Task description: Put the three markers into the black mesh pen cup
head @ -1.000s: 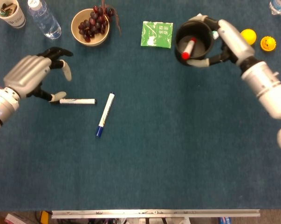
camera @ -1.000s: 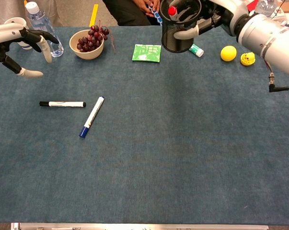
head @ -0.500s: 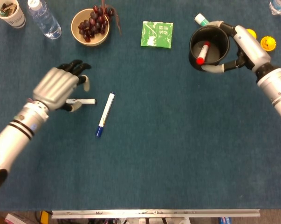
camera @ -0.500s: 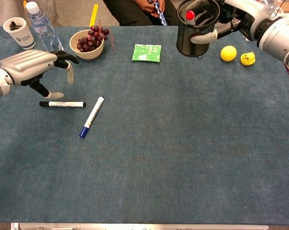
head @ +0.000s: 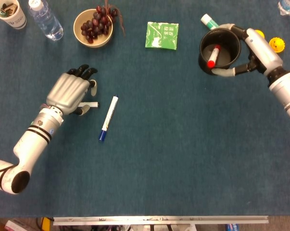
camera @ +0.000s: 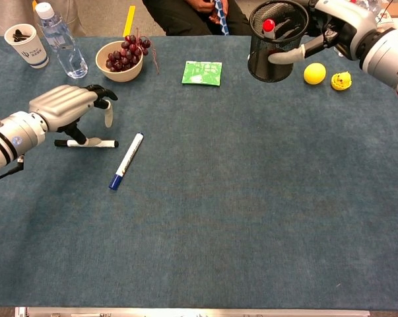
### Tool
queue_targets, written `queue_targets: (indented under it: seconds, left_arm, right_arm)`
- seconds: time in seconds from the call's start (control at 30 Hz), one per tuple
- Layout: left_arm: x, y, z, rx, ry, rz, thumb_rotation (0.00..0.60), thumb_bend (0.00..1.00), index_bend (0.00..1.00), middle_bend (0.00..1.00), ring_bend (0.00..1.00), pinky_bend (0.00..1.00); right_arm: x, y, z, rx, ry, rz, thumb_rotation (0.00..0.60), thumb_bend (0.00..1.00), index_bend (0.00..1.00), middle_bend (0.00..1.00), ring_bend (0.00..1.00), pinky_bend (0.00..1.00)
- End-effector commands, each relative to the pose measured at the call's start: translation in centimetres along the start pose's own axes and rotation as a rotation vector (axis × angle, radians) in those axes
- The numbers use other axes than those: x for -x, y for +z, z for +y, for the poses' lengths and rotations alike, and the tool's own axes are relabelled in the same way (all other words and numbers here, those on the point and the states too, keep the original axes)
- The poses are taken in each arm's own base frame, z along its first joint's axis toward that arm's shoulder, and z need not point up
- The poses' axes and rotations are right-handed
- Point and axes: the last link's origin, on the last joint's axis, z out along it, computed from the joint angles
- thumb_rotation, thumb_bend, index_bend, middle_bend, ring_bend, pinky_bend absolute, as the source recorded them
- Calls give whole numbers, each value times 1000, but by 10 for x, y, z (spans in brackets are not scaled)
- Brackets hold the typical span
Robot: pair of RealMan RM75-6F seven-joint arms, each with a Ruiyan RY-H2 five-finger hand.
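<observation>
Black mesh pen cup (head: 219, 50) near the tabletop's far right corner, clasped round its wall by the right hand (head: 253, 48), fingers and thumb wrapped about it; raised well clear of the blue-grey carpeted tabletop (head: 183, 144). Inside already: one white marker with a red cap (head: 213, 57), leaning against the mesh, so roughly a third of the job done. Left to do: two markers lying toward the left edge. White marker with a blue cap (head: 107, 118), loose on the tabletop, untouched, just beside the left hand (head: 70, 94). White marker with a black cap (camera: 86, 142), lying flat, reached for by that left hand, fingers curled down over it, thumb beside the barrel; no lift yet.

Plain to see: the left hand is not yet pinching the black-capped marker, most of the barrel being in view from the chest. Hidden: the red-capped marker's lower end, sunk in the cup.
</observation>
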Motion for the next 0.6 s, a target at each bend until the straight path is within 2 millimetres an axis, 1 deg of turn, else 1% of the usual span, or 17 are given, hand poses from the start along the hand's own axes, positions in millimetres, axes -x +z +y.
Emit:
queue_targets:
  seconds: [0.03,0.3,0.6]
  left_arm:
    - [5,2,-1,-17,-5,-9,600,237,474,139,94,219]
    - [13,4,-2,-42,8,-50,600,237,476,138,94,219]
    - [16,8,0,-53,12,-69,600,237,496,137,93,206]
  right_arm:
    - [0,0,1,3,1,-3,600,365,519,451,343,294]
    - [2,1,4,6,9,-8,600,364,519,451,343,294]
    - [1,1,6,7,14,-7,600,364,519,451,343,294]
